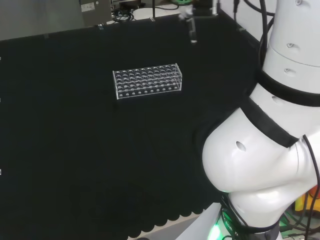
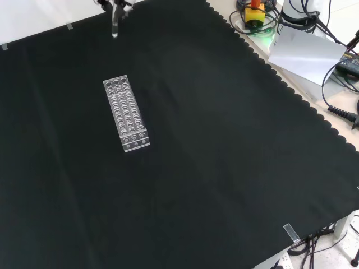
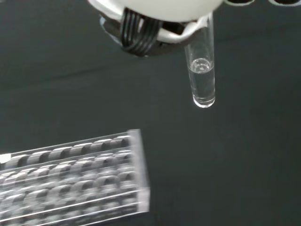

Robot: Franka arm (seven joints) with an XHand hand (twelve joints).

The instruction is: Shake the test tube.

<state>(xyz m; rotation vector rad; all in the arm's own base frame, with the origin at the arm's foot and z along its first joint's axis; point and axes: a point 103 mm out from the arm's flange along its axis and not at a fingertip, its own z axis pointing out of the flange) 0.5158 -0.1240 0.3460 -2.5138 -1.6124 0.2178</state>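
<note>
the robot's black and white hand (image 3: pixel 155 21) pinches the top of a clear glass test tube (image 3: pixel 202 75), which hangs upright above the black cloth (image 3: pixel 244 155) with a little clear liquid in its rounded end. in the front view the tube (image 2: pixel 115 25) is at the top edge, held above the far end of a clear plastic test tube rack (image 2: pixel 127 114). in the head view the tube (image 1: pixel 192 32) hangs to the upper right of the rack (image 1: pixel 147 80), well apart from it.
</note>
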